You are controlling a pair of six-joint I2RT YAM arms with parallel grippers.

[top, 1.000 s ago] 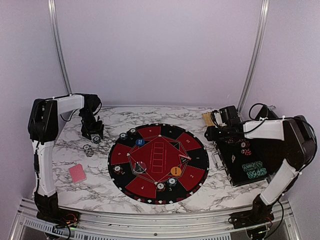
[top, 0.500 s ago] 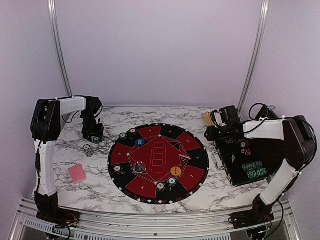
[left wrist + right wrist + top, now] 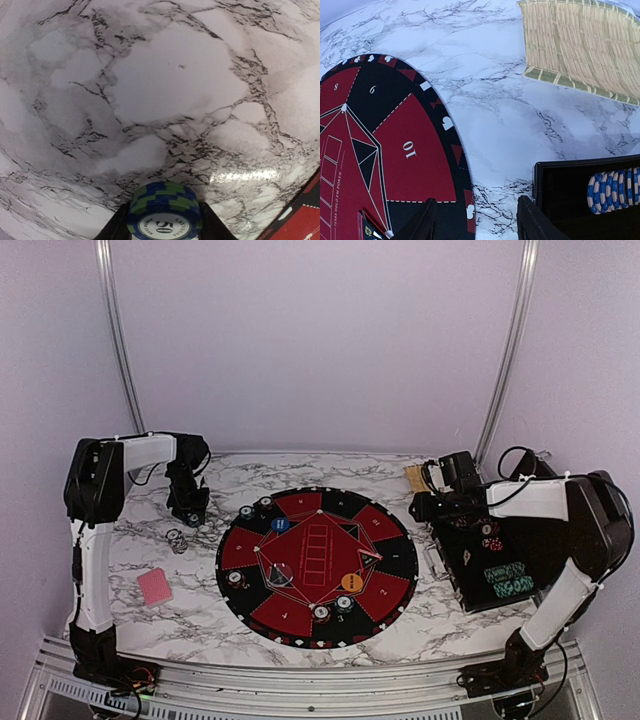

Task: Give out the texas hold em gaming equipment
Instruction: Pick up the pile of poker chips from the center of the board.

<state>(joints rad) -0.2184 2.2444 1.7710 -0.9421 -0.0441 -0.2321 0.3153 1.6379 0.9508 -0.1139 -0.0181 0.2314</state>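
Note:
In the left wrist view my left gripper (image 3: 162, 220) is shut on a short stack of blue-and-green poker chips (image 3: 164, 207) with "50" on its face, a finger pressed to each side, low over the marble. From above, the left gripper (image 3: 188, 512) sits off the mat's far left. Small chip stacks (image 3: 252, 508) ring the round black-and-red mat (image 3: 310, 550), beside a blue button (image 3: 280, 524) and an orange button (image 3: 351, 582). A pink-backed card (image 3: 155, 586) lies at the near left. My right gripper (image 3: 476, 205) is open and empty between mat and case.
The black case (image 3: 490, 560) at the right holds rows of chips, blue-and-white ones (image 3: 612, 190) among them. A woven bamboo piece (image 3: 575, 45) lies at the far right. A few small round pieces (image 3: 177, 539) rest on the marble left of the mat.
The left jaws have closed onto the chip stack, and the left arm has moved slightly toward the mat. The right arm has stayed still.

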